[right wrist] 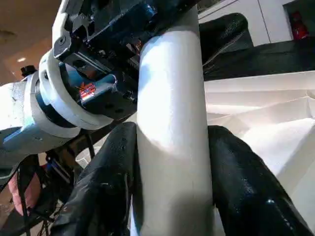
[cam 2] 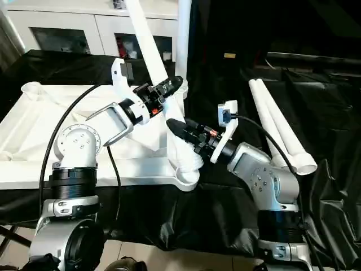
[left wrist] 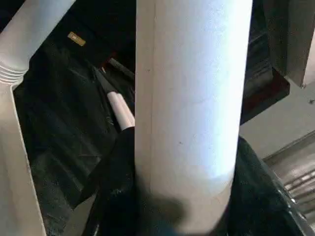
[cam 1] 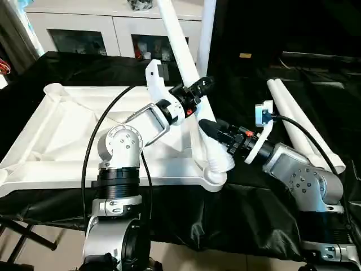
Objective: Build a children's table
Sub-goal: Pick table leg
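The right gripper [cam 1: 210, 131] holds 1 leg [cam 1: 186, 56] low on its shaft, just above the ribbed end sitting in the corner socket [cam 1: 216, 175] of the table top [cam 1: 67, 130]. The left gripper [cam 1: 198, 89] grips the same leg higher up. The leg leans. If it is pushed at this angle, it may jam or skew in the socket. 2 spare legs [cam 1: 304, 124] lie beyond the right gripper.

Black-draped table [cam 1: 265, 214] bears tabletop [cam 1: 73, 135], 2 legs [cam 1: 304, 127].
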### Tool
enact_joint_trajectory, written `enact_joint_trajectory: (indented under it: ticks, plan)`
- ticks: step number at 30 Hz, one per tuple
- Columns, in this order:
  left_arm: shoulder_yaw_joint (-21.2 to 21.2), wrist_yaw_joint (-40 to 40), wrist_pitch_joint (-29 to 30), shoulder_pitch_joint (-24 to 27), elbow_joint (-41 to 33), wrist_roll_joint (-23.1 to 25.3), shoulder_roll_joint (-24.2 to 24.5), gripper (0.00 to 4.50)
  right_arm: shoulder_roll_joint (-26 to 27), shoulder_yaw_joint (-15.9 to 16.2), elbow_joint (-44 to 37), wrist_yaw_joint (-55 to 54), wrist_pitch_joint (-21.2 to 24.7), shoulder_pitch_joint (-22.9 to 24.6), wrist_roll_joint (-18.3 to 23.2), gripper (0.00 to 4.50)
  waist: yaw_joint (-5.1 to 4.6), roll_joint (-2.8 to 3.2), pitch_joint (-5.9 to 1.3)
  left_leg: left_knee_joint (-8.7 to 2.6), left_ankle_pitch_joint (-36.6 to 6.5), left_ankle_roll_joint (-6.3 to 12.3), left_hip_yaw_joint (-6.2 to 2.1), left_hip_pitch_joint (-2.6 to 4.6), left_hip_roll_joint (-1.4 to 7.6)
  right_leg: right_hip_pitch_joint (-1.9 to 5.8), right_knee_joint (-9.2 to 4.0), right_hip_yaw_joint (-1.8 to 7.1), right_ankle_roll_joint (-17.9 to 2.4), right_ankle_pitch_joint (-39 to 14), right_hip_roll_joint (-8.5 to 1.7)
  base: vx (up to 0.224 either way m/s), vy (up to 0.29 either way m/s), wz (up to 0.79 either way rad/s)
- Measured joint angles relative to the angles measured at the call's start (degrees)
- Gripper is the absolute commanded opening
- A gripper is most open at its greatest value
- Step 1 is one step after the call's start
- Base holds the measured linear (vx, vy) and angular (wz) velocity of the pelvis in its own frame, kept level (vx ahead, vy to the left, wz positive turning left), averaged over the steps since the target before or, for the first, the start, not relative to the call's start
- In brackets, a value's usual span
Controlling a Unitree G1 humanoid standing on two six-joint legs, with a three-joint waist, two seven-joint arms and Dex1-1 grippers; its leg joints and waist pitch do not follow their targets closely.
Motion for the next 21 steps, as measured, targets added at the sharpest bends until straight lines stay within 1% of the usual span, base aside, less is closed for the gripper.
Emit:
enact_joint_trajectory:
  ticks: [1,2,4,5,8,11,12,14,17,21]
  plan:
    - [-0.52,-0.26,-0.18,0.00,-0.02,0.25,0.18,1.85,-0.24,0.02,0.00,-0.09,0.46,-0.11,0.19,2.53,0.01,0.00,0.00,0.00,0.00,0.00,0.00,0.00,0.00,0.00,-0.01,0.00,0.00,0.00,0.00,0.000,0.000,0.00]
    - [-1.52,-0.81,-0.34,0.00,-0.11,0.94,0.57,1.85,-0.53,0.07,0.01,-0.38,1.21,-0.37,0.19,2.53,0.01,-0.01,0.00,0.00,0.00,0.00,0.00,0.00,0.00,0.00,0.00,0.00,0.00,0.00,0.00,0.000,0.000,0.00]
    - [-5.89,-3.19,-0.53,0.00,-0.83,3.02,2.28,1.84,-2.50,1.59,0.03,-0.71,2.99,-1.40,-0.33,2.73,0.07,-0.01,0.01,0.00,0.00,0.00,0.00,-0.02,0.00,0.00,-0.01,0.00,0.02,0.01,0.00,0.000,0.000,0.00]
    - [-8.06,-4.39,-0.61,-0.02,-1.43,3.88,2.79,1.84,-3.58,2.16,0.01,-0.48,3.60,-2.14,-0.72,2.96,0.07,-0.03,0.00,0.00,0.00,0.00,0.00,-0.01,-0.01,0.01,-0.01,0.01,0.03,0.01,0.00,0.000,0.000,0.00]
    - [-11.37,-6.80,-0.86,-0.21,-2.11,4.81,3.95,1.84,-6.58,3.58,-0.01,0.27,6.23,-3.14,-1.01,3.01,0.03,-0.09,-0.01,0.00,0.00,0.00,0.00,-0.01,-0.01,0.00,0.00,0.02,0.05,0.02,0.00,0.000,0.000,0.00]
    - [-13.47,-8.79,-1.24,-0.65,-2.11,5.84,5.09,1.84,-9.66,4.45,-0.04,1.98,9.38,-4.14,-0.79,3.01,0.03,-0.09,-0.01,0.00,0.01,-0.01,0.00,0.00,-0.01,-0.01,0.02,0.01,0.09,0.04,0.00,0.000,0.000,0.00]
    - [-14.57,-10.01,-1.52,-0.98,-2.14,6.45,5.82,1.84,-11.98,5.83,-0.30,3.27,10.61,-4.30,-0.85,3.01,0.04,-0.09,-0.01,0.00,0.01,-0.01,0.01,0.00,-0.01,0.00,0.03,0.01,0.10,0.04,0.00,0.000,0.000,0.00]
    - [-15.30,-11.34,-1.75,-1.50,-2.21,6.83,6.80,1.84,-14.12,7.49,-0.71,5.16,12.20,-4.20,-0.88,3.01,-0.04,-0.10,-0.01,0.00,0.01,-0.01,0.01,0.01,-0.01,-0.01,0.03,0.02,0.11,0.04,0.00,0.000,0.000,0.00]
    - [-16.28,-12.70,-2.55,-1.71,-3.22,6.99,7.38,1.84,-15.24,9.30,-0.73,6.49,13.70,-3.93,-0.93,3.01,-0.02,-0.10,-0.01,0.00,0.01,-0.01,0.01,0.01,-0.01,-0.01,0.05,0.02,0.10,0.05,0.00,0.000,0.000,0.00]
    - [-17.72,-14.37,-2.73,-1.70,-4.26,7.30,8.48,1.84,-15.64,10.39,-1.05,7.16,14.71,-3.94,-0.84,3.01,0.05,-0.14,0.01,0.00,0.02,-0.01,0.01,0.01,-0.01,-0.01,0.08,0.02,0.09,0.05,0.00,0.000,0.000,0.00]
